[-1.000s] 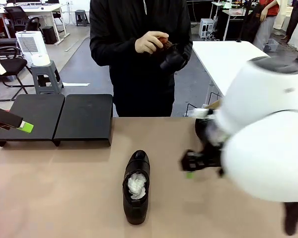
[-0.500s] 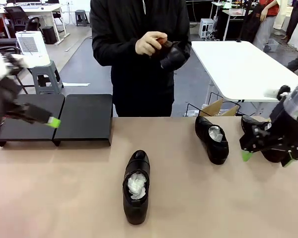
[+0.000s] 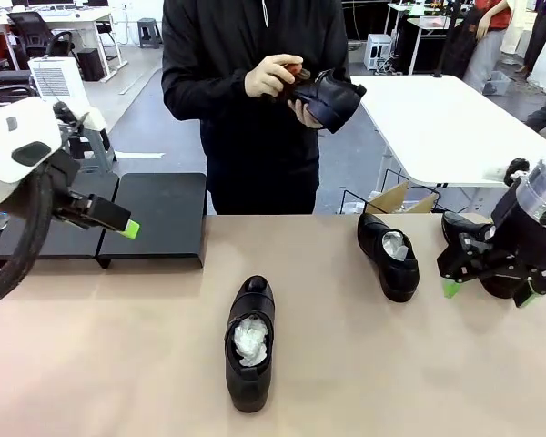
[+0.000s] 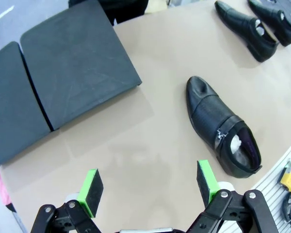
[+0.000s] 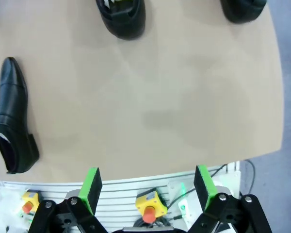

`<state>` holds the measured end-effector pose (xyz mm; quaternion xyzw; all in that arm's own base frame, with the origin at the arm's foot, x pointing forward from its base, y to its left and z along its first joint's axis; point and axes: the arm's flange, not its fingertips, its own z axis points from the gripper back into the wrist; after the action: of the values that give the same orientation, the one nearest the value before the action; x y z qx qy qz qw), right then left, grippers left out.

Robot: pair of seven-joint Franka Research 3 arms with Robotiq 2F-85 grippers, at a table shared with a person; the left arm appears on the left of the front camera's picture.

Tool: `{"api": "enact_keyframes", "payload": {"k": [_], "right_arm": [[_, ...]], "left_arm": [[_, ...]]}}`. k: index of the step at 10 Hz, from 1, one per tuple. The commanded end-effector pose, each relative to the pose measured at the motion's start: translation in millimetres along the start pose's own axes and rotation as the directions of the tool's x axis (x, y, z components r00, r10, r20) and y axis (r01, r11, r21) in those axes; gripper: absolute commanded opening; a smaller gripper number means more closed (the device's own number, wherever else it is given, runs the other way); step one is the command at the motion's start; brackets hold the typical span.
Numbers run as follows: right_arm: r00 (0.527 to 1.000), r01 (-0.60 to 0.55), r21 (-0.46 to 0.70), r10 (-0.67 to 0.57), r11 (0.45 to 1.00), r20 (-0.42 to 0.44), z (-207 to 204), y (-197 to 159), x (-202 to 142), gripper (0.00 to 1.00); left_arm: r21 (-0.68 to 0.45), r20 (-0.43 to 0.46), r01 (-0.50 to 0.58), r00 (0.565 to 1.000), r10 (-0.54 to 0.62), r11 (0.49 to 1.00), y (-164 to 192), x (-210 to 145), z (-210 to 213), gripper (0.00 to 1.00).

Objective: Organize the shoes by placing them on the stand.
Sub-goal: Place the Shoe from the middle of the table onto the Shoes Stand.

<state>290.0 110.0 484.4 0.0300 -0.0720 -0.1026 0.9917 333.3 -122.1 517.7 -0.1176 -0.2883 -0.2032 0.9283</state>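
Left fingers [image 4: 91, 186] stand apart, empty, over the bench [image 4: 136, 145]. Just beyond their right pad lies a shoe [image 4: 222, 126], its long axis slanting away and its toe towards the stand [image 4: 72, 63] ahead-left. Right fingers [image 5: 203, 180] are likewise apart.

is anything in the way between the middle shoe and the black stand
Nothing visible does. The table is bare between the middle shoe and the stand. The left gripper, open, hangs above that stretch rather than resting in it.
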Motion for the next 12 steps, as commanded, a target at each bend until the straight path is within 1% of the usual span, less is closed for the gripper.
{"api": "enact_keyframes", "payload": {"k": [1,2,3,5,6,7,8,9,10,11,12], "right_arm": [[0.99,0.012,-0.008,-0.013,1.0,-0.144,1.9,-37.0,19.0,1.0],[0.979,0.049,-0.068,-0.061,0.997,-0.196,5.6,-64.9,28.0,1.0],[0.971,0.067,-0.083,-0.084,0.994,-0.223,7.4,-81.0,29.3,1.0],[0.963,0.091,-0.082,-0.109,0.992,-0.247,7.1,-104.0,29.9,1.0],[0.954,0.12,-0.078,-0.137,0.99,-0.266,2.9,-113.6,29.6,1.0],[0.952,0.147,-0.078,-0.162,0.986,-0.259,1.2,-120.7,28.1,1.0],[0.956,0.134,-0.078,-0.149,0.988,-0.251,-0.6,-110.8,25.7,1.0],[0.956,0.134,-0.078,-0.149,0.988,-0.251,-0.6,-110.8,25.7,1.0],[0.956,0.134,-0.078,-0.149,0.988,-0.251,-0.6,-110.8,25.7,1.0],[0.956,0.134,-0.078,-0.149,0.988,-0.251,-0.6,-110.8,25.7,1.0],[0.956,0.134,-0.078,-0.149,0.988,-0.251,-0.6,-110.8,25.7,1.0]], "left_arm": [[0.062,-0.09,0.017,0.996,-0.012,0.998,-50.0,-4.5,-10.8,1.0],[0.107,-0.099,-0.044,0.994,0.055,0.993,-95.0,-12.0,-35.9,1.0],[0.1,-0.207,-0.043,0.976,0.063,0.994,-130.4,-19.3,-57.5,1.0],[0.014,-0.275,-0.146,0.95,0.145,0.989,-188.3,-25.5,-93.1,1.0],[-0.014,-0.32,-0.172,0.934,0.159,0.985,-193.0,-24.1,-98.7,1.0],[0.069,-0.246,-0.07,0.966,0.085,0.995,-177.1,-46.6,-80.8,1.0],[0.069,-0.246,-0.07,0.966,0.085,0.995,-177.1,-46.6,-80.8,1.0],[0.029,-0.306,-0.108,0.946,0.112,0.994,-204.6,-45.6,-100.5,1.0],[0.123,-0.335,-0.1,0.932,0.136,0.987,-217.6,-42.0,-105.7,1.0],[0.154,-0.358,-0.134,0.916,0.182,0.979,-235.2,-36.2,-116.2,1.0],[0.169,-0.338,-0.193,0.91,0.24,0.967,-252.5,-31.1,-123.3,1.0]]}}
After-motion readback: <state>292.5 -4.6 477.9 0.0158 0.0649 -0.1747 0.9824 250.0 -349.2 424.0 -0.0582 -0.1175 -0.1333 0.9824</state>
